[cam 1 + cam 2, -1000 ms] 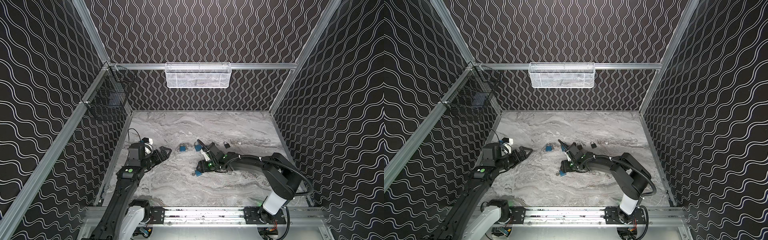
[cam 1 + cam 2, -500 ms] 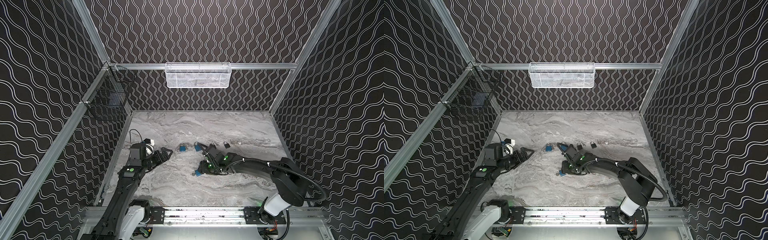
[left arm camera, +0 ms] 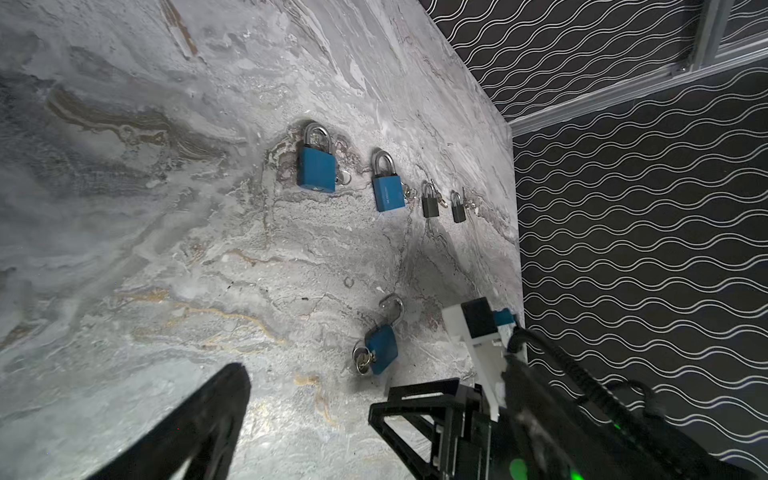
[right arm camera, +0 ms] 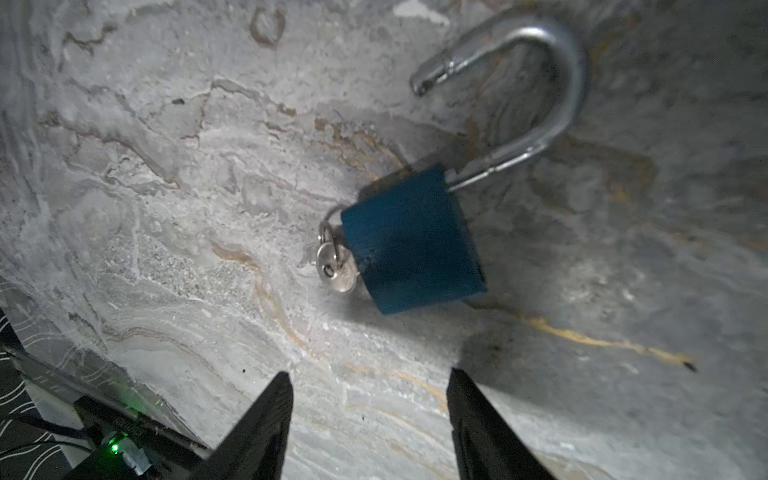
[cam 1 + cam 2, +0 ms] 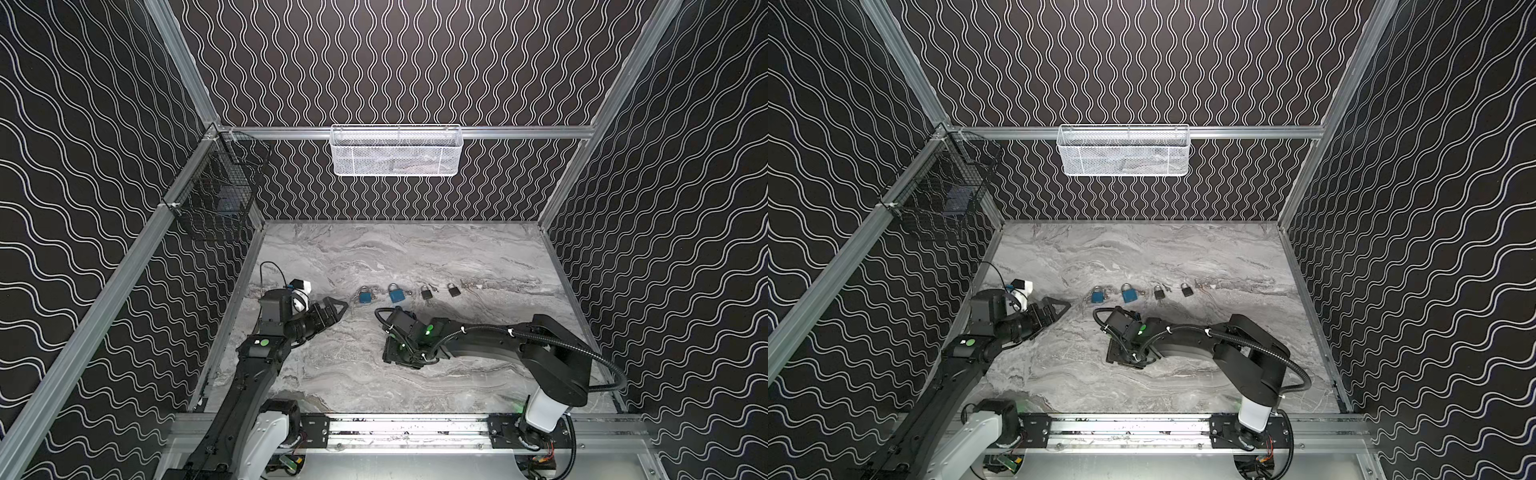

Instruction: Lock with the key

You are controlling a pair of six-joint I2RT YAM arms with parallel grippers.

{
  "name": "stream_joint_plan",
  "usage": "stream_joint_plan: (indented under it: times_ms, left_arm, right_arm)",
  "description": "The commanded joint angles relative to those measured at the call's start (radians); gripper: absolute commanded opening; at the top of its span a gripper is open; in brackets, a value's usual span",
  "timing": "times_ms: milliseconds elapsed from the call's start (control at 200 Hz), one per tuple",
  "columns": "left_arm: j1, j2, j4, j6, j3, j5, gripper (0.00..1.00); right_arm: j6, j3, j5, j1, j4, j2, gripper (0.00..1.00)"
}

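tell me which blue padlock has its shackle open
The blue padlock with a key in it, lying alone in front of the right gripper: its shackle is swung out. The two blue padlocks in the row have theirs shut.

White basket (image 5: 397,151) hangs on the back rail (image 5: 519,132); black basket (image 5: 216,199) on the left rail (image 5: 124,266), perhaps holding something dark.

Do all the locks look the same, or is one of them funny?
One stands out. The blue padlock near the right gripper lies tilted, apart from the row of four padlocks, with its shackle swung open and a key in its bottom. The four in the row look shut.
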Motion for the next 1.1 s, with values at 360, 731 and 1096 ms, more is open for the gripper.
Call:
stream_joint_plan:
  times_ms: [360,731,1096]
  left_arm:
    - [0.002,0.021,0.043,0.012,0.009,0.033,0.99]
    - [0.002,0.035,0.035,0.028,0.025,0.051,0.99]
    - [0.002,0.053,0.054,0.028,0.019,0.065,0.99]
  right_arm:
    - [0.008,0.051,0.020,-0.060,-0.038,0.064,0.64]
    - [-0.052,0.110,0.011,-0.114,-0.064,0.127,0.64]
    - [-0.100,0.205,0.083,-0.109,-0.203,0.239,0.60]
